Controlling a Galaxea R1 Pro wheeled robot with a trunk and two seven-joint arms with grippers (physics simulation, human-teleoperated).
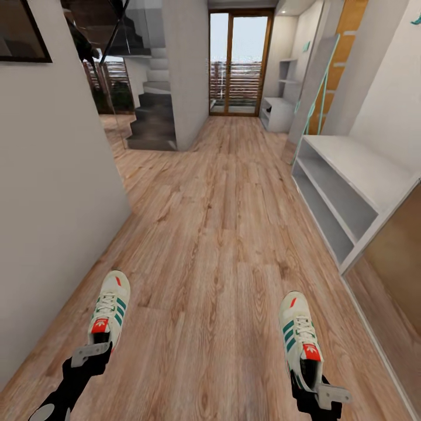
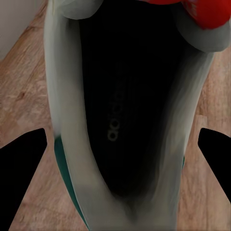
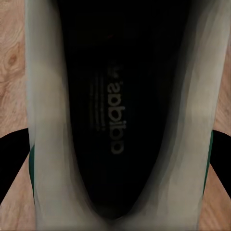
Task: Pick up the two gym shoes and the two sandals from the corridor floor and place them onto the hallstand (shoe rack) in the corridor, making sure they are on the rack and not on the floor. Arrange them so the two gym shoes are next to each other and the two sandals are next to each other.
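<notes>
Two cream-white gym shoes with green stripes and red labels are in my grippers, toes pointing forward over the corridor floor (image 1: 216,245). My left gripper (image 1: 96,352) is shut on the heel end of the left gym shoe (image 1: 111,307). My right gripper (image 1: 314,383) is shut on the heel end of the right gym shoe (image 1: 298,330). In each wrist view the shoe's dark opening (image 2: 130,96) (image 3: 120,106) lies between the black fingers (image 2: 24,183) (image 3: 9,163). The hallstand (image 1: 279,111), with stepped upper shelves, stands far down the corridor on the right. The sandals are out of view.
A white bench unit with two open tiers (image 1: 351,175) lines the right wall close by. A grey wall (image 1: 52,175) runs along my left. A staircase (image 1: 149,111) and a glass door (image 1: 241,61) lie at the corridor's far end.
</notes>
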